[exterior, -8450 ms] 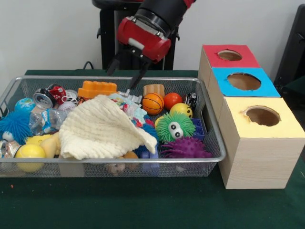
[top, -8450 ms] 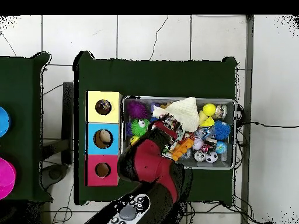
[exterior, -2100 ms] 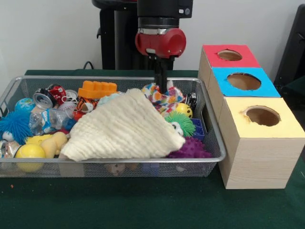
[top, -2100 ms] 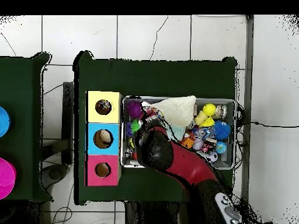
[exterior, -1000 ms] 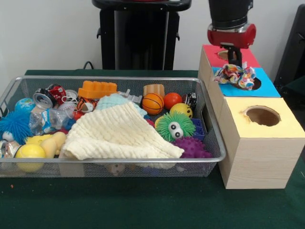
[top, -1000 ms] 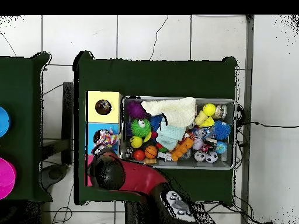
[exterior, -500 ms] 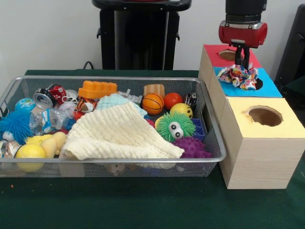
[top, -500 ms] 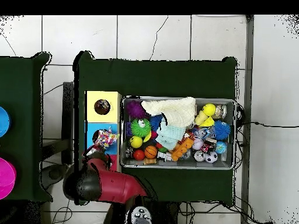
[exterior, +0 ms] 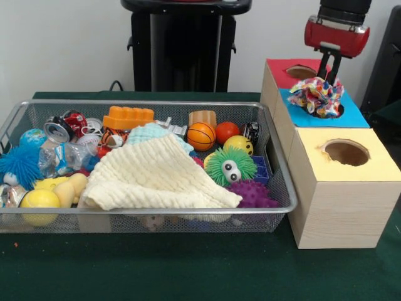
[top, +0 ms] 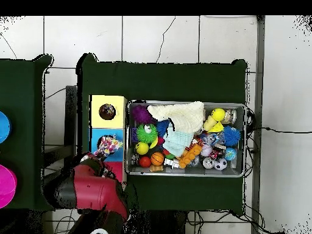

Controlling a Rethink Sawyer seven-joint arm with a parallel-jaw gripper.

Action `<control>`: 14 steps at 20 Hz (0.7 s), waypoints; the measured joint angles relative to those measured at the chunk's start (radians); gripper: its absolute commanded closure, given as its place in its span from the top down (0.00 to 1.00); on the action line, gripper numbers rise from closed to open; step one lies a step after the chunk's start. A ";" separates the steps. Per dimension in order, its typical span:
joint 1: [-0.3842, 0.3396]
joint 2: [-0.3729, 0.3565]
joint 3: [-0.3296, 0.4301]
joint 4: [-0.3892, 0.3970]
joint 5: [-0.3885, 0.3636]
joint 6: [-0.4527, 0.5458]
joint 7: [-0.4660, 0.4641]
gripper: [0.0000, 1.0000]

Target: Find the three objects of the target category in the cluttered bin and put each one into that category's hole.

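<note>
A multicoloured cloth (exterior: pixel 316 97) lies bunched on the blue box (exterior: pixel 354 117), over its hole, with its highest corner reaching up into my gripper (exterior: pixel 330 74). The gripper holds the cloth's upper right side, tilted, below the red wrist. It still grips the cloth. From overhead the cloth (top: pixel 110 145) sits on the blue box (top: pixel 117 155), and the arm covers the gripper. In the wire bin (exterior: pixel 156 103) a cream towel (exterior: pixel 156 175) covers the middle, with a pale blue cloth (exterior: pixel 149 132) behind it.
A red box (exterior: pixel 279 70) stands behind the blue one and a yellow box (exterior: pixel 376 169) in front, each with a round hole. The bin also holds a basketball (exterior: pixel 201 136), a green fuzzy ball (exterior: pixel 230 166), a purple spiky ball (exterior: pixel 250 194), cans and an orange block (exterior: pixel 128 116).
The arm carried the multicoloured cloth from the bin to the blue box. In the last half second the gripper rose and shifted right, while the cloth, still gripped, stayed over the hole.
</note>
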State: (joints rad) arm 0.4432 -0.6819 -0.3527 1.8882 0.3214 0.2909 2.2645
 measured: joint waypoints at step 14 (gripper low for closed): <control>-0.122 -0.005 -0.084 -0.227 -0.095 0.269 0.000 0.00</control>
State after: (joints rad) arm 0.3207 -0.6872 -0.4369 1.6607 0.2261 0.5603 2.2645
